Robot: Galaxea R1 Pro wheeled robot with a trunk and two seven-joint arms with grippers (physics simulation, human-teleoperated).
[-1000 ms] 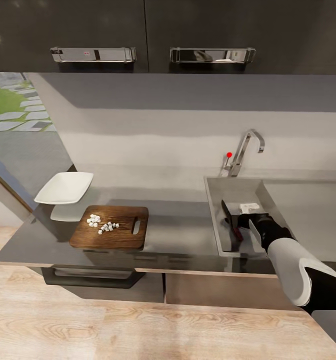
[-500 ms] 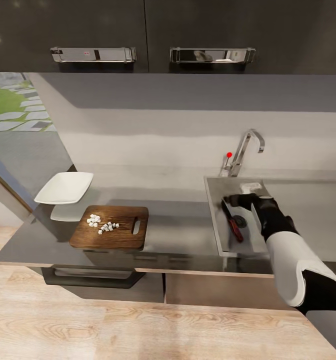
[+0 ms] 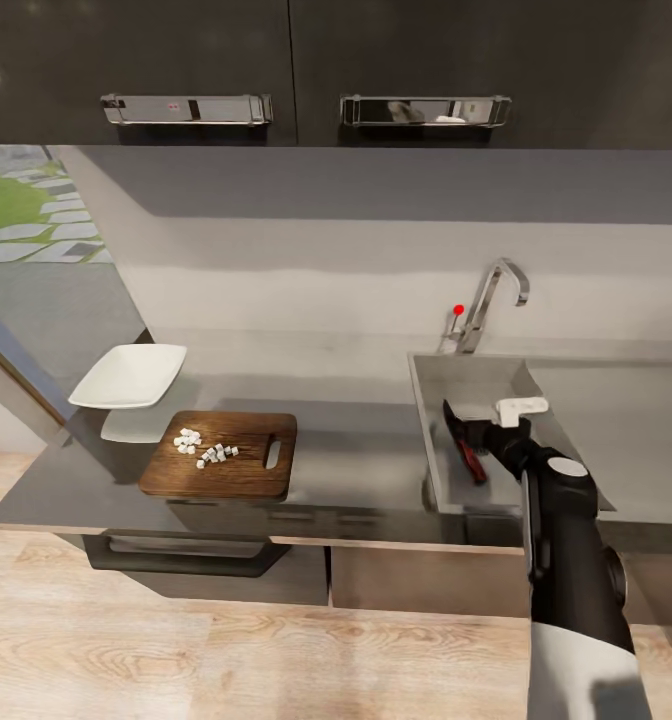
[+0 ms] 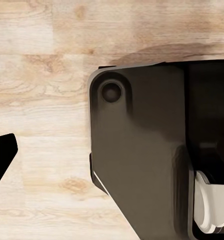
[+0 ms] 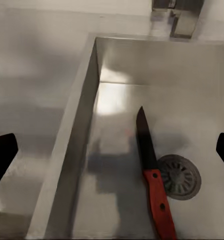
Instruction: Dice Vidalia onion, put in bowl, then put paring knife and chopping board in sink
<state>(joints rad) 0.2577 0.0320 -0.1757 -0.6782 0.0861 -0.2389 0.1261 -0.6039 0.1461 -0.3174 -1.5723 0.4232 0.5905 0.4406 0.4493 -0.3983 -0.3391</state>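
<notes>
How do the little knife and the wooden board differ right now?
The paring knife lies inside the sink beside the drain, while the chopping board sits on the countertop. The knife is slim, with a dark blade and red handle; the board is broad, brown and carries white onion pieces. Neither is held by a claw.

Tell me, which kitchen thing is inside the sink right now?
The small red-handled paring knife lies in the grey steel sink. The brown wooden chopping board and white squarish bowl sit on the countertop.
</notes>
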